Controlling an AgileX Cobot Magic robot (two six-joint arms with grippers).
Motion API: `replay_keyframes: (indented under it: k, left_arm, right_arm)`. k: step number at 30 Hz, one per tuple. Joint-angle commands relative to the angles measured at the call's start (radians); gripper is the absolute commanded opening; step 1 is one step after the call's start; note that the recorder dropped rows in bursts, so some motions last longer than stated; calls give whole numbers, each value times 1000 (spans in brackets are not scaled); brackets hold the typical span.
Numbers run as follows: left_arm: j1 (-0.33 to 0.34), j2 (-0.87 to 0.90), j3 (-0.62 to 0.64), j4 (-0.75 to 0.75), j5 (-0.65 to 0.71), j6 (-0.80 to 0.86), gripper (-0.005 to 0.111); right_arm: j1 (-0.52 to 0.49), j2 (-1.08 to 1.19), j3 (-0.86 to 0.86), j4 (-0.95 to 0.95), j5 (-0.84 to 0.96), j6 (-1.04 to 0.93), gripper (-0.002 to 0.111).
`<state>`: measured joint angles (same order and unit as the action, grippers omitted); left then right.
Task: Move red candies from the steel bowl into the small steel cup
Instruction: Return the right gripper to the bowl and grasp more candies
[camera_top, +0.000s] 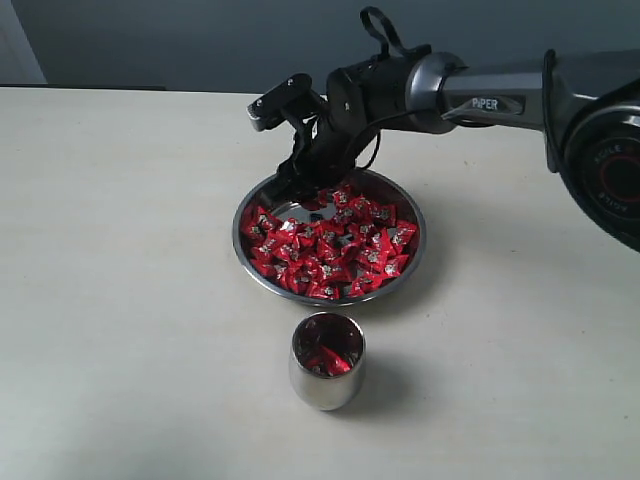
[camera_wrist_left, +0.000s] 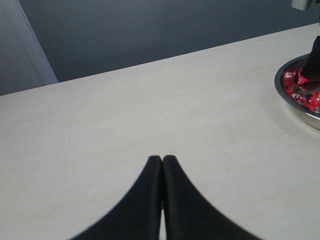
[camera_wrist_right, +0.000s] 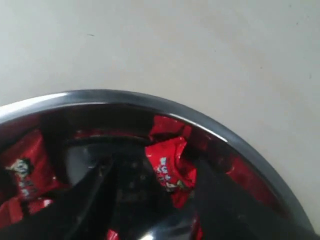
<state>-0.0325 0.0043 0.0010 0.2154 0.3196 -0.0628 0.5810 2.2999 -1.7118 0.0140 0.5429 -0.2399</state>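
- left pincer (camera_wrist_left: 162, 159): closed, empty, parked over bare desk (camera_wrist_left: 100, 125) left of the bowl, probably to keep out of the way.
- bowl (camera_top: 238, 240): mid-desk, red candies (camera_top: 335, 250) heaped toward its near side, with a bare patch at the far left.
- cup (camera_top: 325, 378): upright, near the bowl's front rim but not touching; a few candies inside. Close placement keeps the carry short.
- right pincer (camera_top: 305, 188): dipped into the bowl at the far rim, jaws spread, one candy between them, not pinched. Looks set for a pick.
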Motion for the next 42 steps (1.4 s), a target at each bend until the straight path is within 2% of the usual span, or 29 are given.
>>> replay_keyframes:
  k: [1,15,17,21,30,35,42]
  left_arm:
    - [0,-4,-1,0,-7,-5,0]
    - [0,-4,-1,0,-7,-5,0]
    - [0,-4,-1,0,-7,-5,0]
    - [0,-4,-1,0,-7,-5,0]
    - [0,-4,-1,0,-7,-5,0]
    - [0,-4,-1,0,-7,-5,0]
    - [0,-4,-1,0,-7,-5,0]
  right_arm:
    - [-10,20,-8,-83,-3,62,47]
    - [-14,62,-8,-91,-30,85,45]
    - [-14,62,-8,-91,-8,85,32]
    - [-14,58,-8,-91,7,85,0]
    - [-11,-24,-8,-90,39,102,1]
    - [-11,-100,-8,-14,202,100,0]
    - [10,-239,96,210,328,-105,0]
